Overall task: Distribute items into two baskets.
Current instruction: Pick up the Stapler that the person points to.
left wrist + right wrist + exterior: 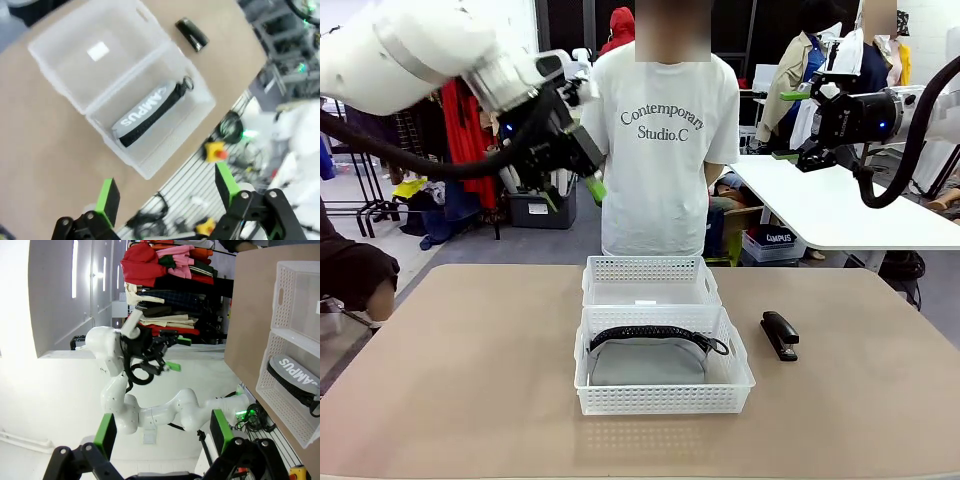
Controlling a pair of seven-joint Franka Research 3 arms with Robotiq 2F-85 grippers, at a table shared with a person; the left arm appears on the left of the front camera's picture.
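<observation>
The grey pouch (648,358) with its black strap lies in the nearer, larger white basket (665,398); in the left wrist view the pouch (145,115) shows white print. Behind it stands the smaller basket (650,271), with nothing but a white label on its floor. To the right of the baskets, the black stapler (780,334) lies on the table. My left gripper (574,193) hangs open high above the table's left, holding nothing. High at the right, my right gripper (786,127) is open too. The left wrist view looks down on both baskets (75,47) and the stapler (192,34).
A person in a white T-shirt (665,140) stands at the far edge, right behind the baskets. The tan table (460,380) has free room left and right of the baskets. A white table (840,205) stands at the back right, a clothes rack at the back left.
</observation>
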